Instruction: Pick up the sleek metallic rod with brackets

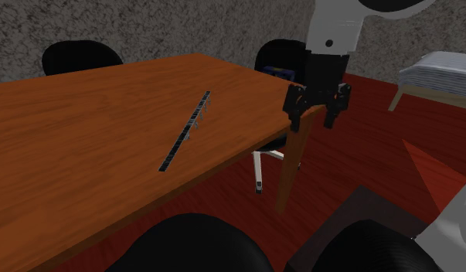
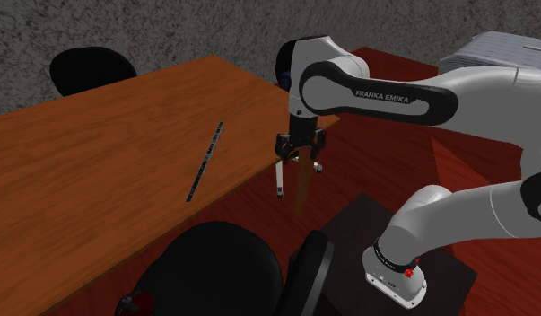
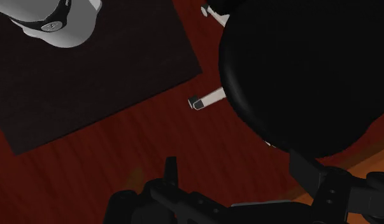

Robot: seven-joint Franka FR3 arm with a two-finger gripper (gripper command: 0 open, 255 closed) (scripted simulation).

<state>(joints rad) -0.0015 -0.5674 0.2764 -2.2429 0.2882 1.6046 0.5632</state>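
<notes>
The rod (image 1: 185, 131) is a thin dark metallic strip with small brackets, lying flat and slantwise on the wooden table (image 1: 84, 147). The second exterior view has the rod (image 2: 205, 162) near the table's middle. My gripper (image 1: 313, 120) hangs open with nothing in it, past the table's corner on the shoulder view's right, well apart from the rod. From the other side, the gripper (image 2: 300, 158) hovers over the floor beside the table edge. In the wrist view the gripper (image 3: 235, 167) points down at red floor, with a black chair seat (image 3: 305, 70) under it.
Black chairs stand at the table's far side (image 1: 80, 56) and near side (image 1: 192, 243), and one (image 1: 281, 54) behind the gripper. A white chair leg (image 1: 258, 166) shows under the table corner. A white mattress (image 1: 440, 73) lies at the far right. My dark stand (image 3: 88, 70) sits nearby.
</notes>
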